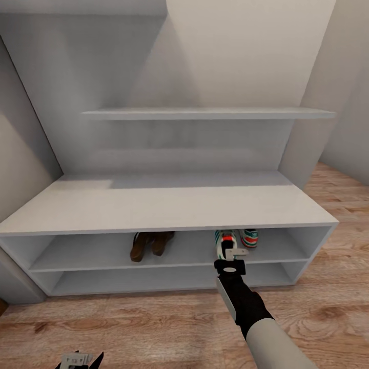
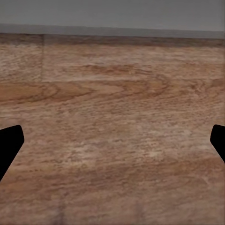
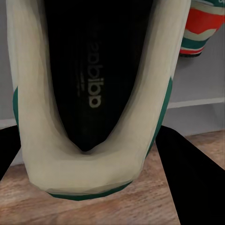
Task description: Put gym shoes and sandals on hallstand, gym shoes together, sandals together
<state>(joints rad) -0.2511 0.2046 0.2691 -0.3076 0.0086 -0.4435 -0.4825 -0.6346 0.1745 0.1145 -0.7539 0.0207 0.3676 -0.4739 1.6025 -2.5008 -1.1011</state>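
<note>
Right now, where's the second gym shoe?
In the head view it sits held in the right end effector at the upper shelf opening of the hallstand, right of centre, just left of the other gym shoe.

The hallstand's top board (image 1: pixel 169 205) hides the toes of both sandals (image 1: pixel 150 244) and most of the far gym shoe (image 1: pixel 250 237), the picture's bottom edge cuts off the left end effector (image 1: pixel 79 360), and the near gym shoe's (image 3: pixel 89 93) toe is hidden behind the top board.

Matt pale-grey hallstand (image 1: pixel 169 205), wood-grain floor (image 1: pixel 154 328)
</note>
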